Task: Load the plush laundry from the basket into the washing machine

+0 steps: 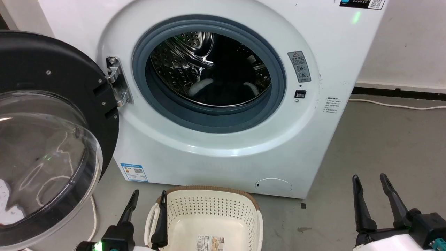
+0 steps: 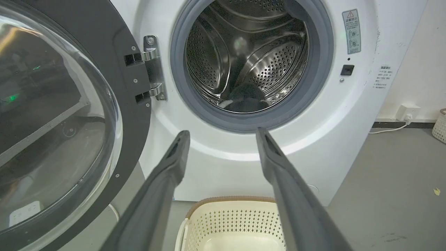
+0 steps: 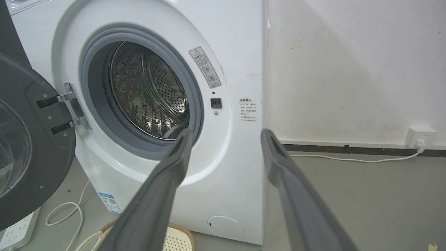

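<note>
The black plush laundry (image 1: 224, 91) with white patches lies at the bottom of the steel drum, inside the washing machine (image 1: 216, 153); the left wrist view shows the plush laundry (image 2: 245, 101) low behind the gasket. The cream basket (image 1: 209, 219) stands on the floor before the washer, with only its label inside. My left gripper (image 1: 148, 197) is open at the basket's left rim, one finger by the handle. My right gripper (image 1: 370, 179) hangs open over the floor, well right of the basket. The washing machine (image 3: 223, 69) stands ahead of it.
The washer's bubble door (image 1: 45, 146) is swung wide open at the left, close to my left arm. A white cable (image 1: 393, 104) runs along the wall at the right. A power strip (image 3: 17, 230) and cord lie on the floor under the door.
</note>
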{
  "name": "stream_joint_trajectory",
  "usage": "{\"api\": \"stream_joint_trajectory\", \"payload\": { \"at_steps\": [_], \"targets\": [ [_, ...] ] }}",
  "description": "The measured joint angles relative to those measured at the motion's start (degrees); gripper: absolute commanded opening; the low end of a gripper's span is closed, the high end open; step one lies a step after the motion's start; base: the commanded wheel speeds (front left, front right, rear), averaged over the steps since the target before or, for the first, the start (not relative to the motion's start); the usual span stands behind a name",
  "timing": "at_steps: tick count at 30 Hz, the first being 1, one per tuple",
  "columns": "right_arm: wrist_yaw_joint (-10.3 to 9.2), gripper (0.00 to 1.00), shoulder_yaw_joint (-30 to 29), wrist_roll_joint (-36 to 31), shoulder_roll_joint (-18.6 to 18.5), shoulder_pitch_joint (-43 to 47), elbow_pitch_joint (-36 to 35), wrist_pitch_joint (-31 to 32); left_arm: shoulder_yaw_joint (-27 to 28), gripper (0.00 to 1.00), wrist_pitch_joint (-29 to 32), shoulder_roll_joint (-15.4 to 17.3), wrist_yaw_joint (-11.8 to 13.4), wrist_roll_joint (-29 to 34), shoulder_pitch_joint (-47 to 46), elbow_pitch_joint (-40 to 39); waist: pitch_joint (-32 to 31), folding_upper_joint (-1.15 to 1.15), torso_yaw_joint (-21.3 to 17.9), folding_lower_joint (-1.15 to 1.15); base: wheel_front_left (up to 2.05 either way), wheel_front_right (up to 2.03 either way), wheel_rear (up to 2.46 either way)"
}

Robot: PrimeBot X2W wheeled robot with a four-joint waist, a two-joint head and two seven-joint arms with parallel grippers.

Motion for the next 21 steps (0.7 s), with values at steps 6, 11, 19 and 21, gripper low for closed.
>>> {"api": "stream_joint_trajectory", "payload": {
  "at_steps": [6,11,19,21],
  "targets": [
    [0.01,0.0,0.0,0.2,0.0,0.0,0.3,0.0,0.4,0.0,0.0,-0.5,-1.2,0.7,0.0,0.1,-0.1,0.0,-0.1,0.0,0.0,0.0,0.0],
    [0.01,0.0,0.0,0.2,0.0,0.0,0.3,0.1,0.3,0.0,0.1,-0.6,-1.2,0.7,0.0,0.1,0.0,0.0,-0.2,0.0,0.0,0.0,0.0],
    [0.0,0.0,0.1,0.0,0.0,0.0,0.3,1.1,0.7,0.0,1.1,-0.7,-1.2,0.9,-0.1,-0.1,0.0,0.0,-0.4,0.0,0.0,0.0,0.0],
    [0.01,0.0,0.2,-0.3,0.0,0.0,0.3,1.3,0.9,0.0,1.2,-0.7,-1.2,0.9,-0.1,-0.1,0.0,0.0,-0.4,0.0,0.0,0.0,0.0]
  ]
}}
